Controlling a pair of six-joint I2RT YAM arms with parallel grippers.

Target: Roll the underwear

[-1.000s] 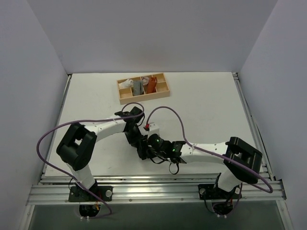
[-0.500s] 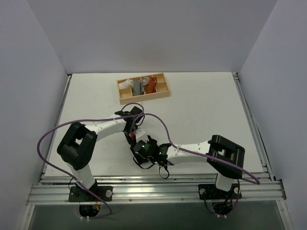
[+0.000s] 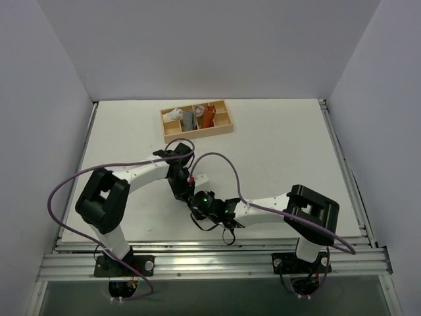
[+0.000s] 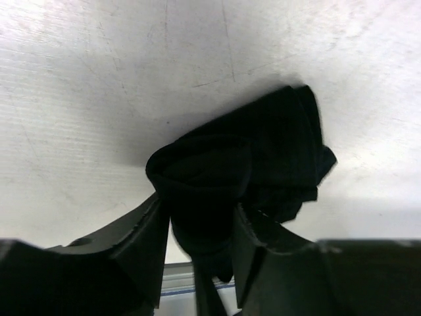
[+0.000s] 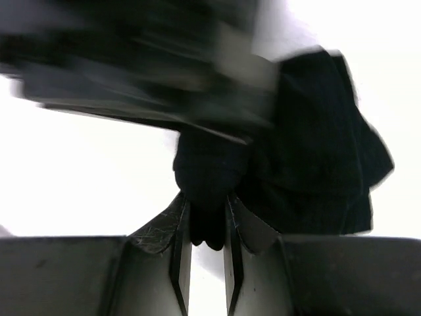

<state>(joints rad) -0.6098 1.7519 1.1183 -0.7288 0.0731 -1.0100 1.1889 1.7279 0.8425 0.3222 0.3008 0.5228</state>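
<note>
Toward 7 o'clock on the surface [image 3: 283, 158], the underwear [image 4: 270, 151] sits bunched. My left claw [image 4: 200, 227] is opening around it, my right claw [image 5: 205, 224] is clamped on it. The wooden tray [image 3: 223, 120] lies toward 12 o'clock.

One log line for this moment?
left gripper: opening around black cloth underwear | right gripper: shut on same | cloth bunched between them

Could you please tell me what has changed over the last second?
The right arm swung left, its elbow pulling in toward the middle and carrying the right gripper leftward beside the left gripper. The left wrist shifted slightly farther up the table. Only the right gripper now clamps the underwear. The wooden tray and its cloth rolls stayed put.
</note>
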